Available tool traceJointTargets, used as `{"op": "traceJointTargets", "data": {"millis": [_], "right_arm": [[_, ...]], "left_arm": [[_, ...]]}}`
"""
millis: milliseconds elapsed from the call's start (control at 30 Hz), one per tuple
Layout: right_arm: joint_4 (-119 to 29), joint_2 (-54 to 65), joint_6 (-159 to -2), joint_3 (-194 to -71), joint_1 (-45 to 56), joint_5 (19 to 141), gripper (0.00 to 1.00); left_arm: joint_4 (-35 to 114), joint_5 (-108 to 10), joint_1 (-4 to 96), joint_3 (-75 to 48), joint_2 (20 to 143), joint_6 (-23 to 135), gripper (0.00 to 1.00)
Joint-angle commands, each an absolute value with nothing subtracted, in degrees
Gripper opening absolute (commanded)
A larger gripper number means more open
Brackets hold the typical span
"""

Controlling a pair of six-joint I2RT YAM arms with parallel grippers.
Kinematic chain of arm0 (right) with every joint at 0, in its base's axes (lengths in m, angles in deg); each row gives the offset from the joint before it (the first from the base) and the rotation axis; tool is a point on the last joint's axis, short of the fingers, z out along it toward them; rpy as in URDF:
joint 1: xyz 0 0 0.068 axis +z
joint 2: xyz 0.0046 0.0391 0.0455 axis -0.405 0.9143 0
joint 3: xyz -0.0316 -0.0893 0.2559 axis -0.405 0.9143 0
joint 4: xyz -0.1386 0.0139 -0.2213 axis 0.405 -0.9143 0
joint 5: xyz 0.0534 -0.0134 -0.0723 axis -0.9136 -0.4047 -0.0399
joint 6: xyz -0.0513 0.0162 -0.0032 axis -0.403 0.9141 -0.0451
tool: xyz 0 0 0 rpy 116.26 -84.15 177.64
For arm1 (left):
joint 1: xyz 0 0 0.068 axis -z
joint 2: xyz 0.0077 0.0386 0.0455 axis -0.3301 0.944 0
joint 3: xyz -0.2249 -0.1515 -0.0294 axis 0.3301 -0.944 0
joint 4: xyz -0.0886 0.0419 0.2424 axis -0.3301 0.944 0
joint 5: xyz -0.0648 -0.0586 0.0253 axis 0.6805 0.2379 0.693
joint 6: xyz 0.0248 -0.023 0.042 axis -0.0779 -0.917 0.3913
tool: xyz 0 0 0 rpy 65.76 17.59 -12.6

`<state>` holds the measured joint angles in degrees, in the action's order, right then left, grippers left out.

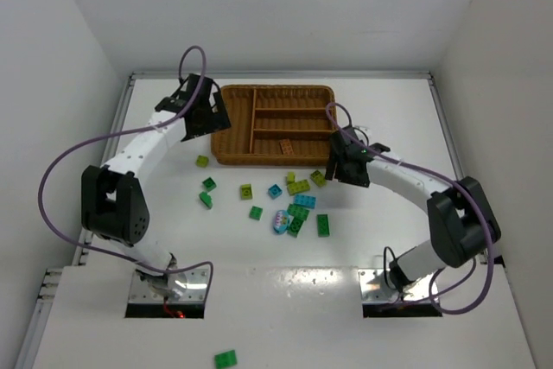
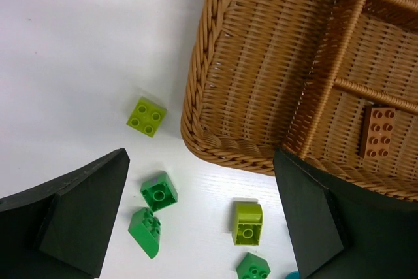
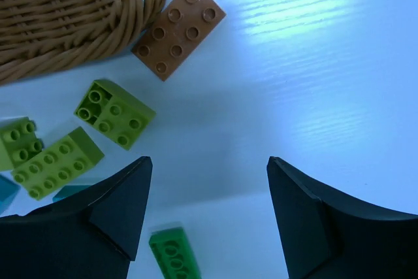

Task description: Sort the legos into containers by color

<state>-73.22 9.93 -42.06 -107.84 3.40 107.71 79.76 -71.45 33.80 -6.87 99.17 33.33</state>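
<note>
Tray: brown wicker tray point(image 1: 226, 140), rectangular with rounded corners, flat at the far middle of the table; one narrow section at its left end and three long sections.
Brick inside: orange-brown brick point(image 1: 285, 146), eight studs up, flat in the nearest long section.
Brick at corner: second orange-brown brick point(image 3: 178, 29), studs up, on the table just beside the tray's rounded corner.
Left group: lime square brick point(image 1: 202, 161) near the tray's near-left corner; two dark green bricks point(image 1: 209, 183) close together nearer the arms.
Middle: lime brick point(image 1: 246, 191), green brick point(image 1: 256, 212) and teal-blue brick point(image 1: 275, 190), each apart.
Right cluster: lime, teal and green bricks point(image 1: 298, 212) crowded below the tray's near edge.
Stray: lone green brick point(image 1: 225, 358) on the near ledge, well apart.
</note>
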Motion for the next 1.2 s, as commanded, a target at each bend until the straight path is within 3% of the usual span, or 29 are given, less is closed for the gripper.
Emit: {"op": "traceJointTargets", "data": {"millis": [0,267,667,1167], "right_arm": [[-66.3,10.9,-37.9,-107.4,3.5,106.0,0.72],[-60.7,19.0,-37.4,-109.6,0.6,106.5,0.62],[-58.3,24.0,-36.1,-109.4,-2.3,108.3,0.55],[-64.2,12.5,-39.7,-100.9,-6.4,109.3,0.53]], "left_arm": [[80.6,-70.7,34.7,-7.2,97.2,34.2,0.99],[80.6,-71.8,35.9,-7.2,96.6,34.2,0.99],[80.6,-71.8,36.4,-7.2,96.6,34.2,0.99],[80.6,-71.3,38.6,-7.2,97.7,34.7,0.99]]}}
